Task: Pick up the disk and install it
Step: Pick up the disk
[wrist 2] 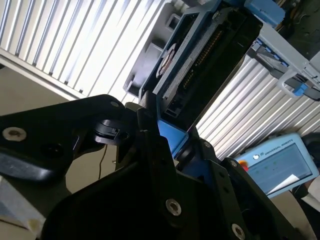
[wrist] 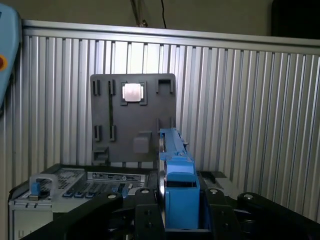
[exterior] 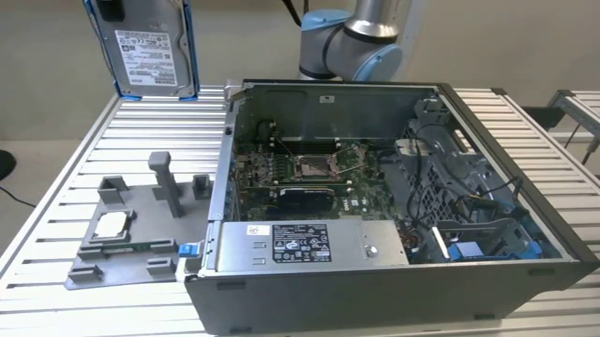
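Claw point(wrist: 180, 207) is held raised, with jaws closed on the disk point(exterior: 150, 53); an arm joint point(exterior: 361, 42) is seen behind

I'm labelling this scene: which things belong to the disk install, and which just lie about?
In the job: disk clamped in the gripper; open computer case.
Lying about: grey fixture plate, square chip on it, teach pendant.

Top of the disk point(exterior: 150, 56) beyond exterior view's edge
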